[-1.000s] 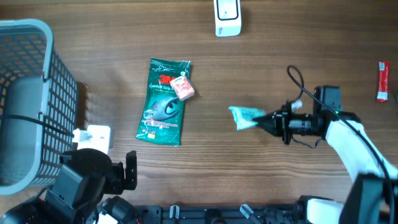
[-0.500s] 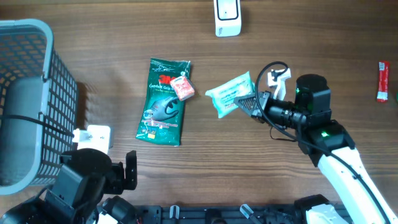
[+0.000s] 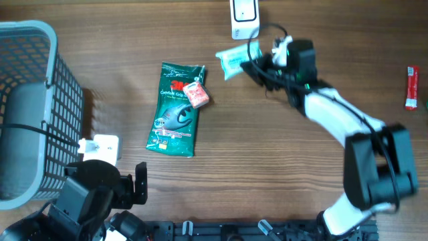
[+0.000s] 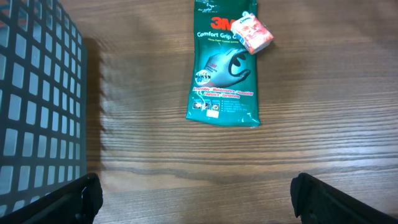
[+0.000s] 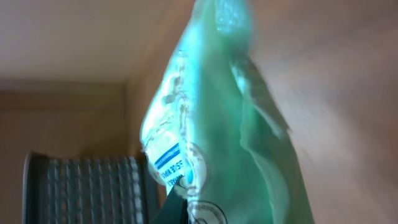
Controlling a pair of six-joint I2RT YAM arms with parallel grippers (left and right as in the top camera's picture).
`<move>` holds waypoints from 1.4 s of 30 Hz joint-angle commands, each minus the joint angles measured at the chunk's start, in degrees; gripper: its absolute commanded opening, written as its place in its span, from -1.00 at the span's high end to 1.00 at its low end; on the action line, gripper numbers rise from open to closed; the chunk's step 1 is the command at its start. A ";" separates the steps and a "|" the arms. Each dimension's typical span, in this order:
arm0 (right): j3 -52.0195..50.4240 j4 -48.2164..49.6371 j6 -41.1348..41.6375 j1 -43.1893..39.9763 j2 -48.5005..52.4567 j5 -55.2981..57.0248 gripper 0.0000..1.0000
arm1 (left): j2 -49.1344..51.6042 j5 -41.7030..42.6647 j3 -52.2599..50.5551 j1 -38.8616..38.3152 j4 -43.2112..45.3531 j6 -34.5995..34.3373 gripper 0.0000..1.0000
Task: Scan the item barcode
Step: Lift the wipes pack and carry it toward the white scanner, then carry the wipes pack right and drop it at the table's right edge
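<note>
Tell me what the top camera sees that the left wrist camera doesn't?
Only overhead: the right gripper holding a pale green packet by the white scanner, and a red packet at the right edge. Both: the open left gripper, the green glove pack with a small red box on it, and the grey basket.

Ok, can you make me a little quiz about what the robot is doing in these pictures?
1. True or false: the right gripper is holding the pale green packet.
2. What lies on top of the green glove pack? A) a small red box B) a spoon C) a banana
3. Fill in: the packet is held up close to the white ____.

Key: 1 true; 2 A; 3 scanner.
</note>
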 commanded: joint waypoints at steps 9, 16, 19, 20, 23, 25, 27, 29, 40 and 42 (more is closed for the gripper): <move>33.66 -2.45 3.08 0.13 25.24 0.59 0.91 | -0.31 -0.50 0.17 0.20 0.13 -0.52 -1.00; 33.66 -2.71 0.68 0.00 25.49 -0.52 0.91 | -0.31 -0.50 0.17 0.20 0.13 -0.50 -1.00; 33.66 -9.05 -3.54 -1.09 24.24 -0.98 0.91 | -0.31 -0.50 0.17 0.20 0.13 -0.52 -1.00; 33.66 -11.58 -4.94 -1.73 23.39 -0.81 0.91 | -0.31 -0.50 0.17 0.20 0.13 -0.52 -1.00; 33.66 -19.82 -10.05 -4.76 19.30 -0.81 0.91 | -0.31 -0.50 0.17 0.20 0.13 -0.52 -1.00; 33.66 -26.51 -14.71 -7.72 15.56 -0.63 0.91 | -0.31 -0.50 0.17 0.20 0.13 -0.52 -1.00; 33.66 -33.99 -16.90 -11.23 12.07 2.45 0.91 | -0.31 -0.50 0.17 0.20 0.13 -0.52 -1.00; 33.66 -44.48 -16.70 -16.37 8.87 12.33 0.91 | -0.31 -0.50 0.17 0.20 0.15 -0.50 -1.00; 32.35 -54.29 -11.37 -42.47 8.79 43.58 0.91 | -0.31 -0.50 0.17 0.20 0.13 -0.50 -1.00; 32.35 -52.74 -12.66 -45.79 8.79 44.37 0.91 | -0.31 -0.50 0.17 0.20 0.13 -0.52 -1.00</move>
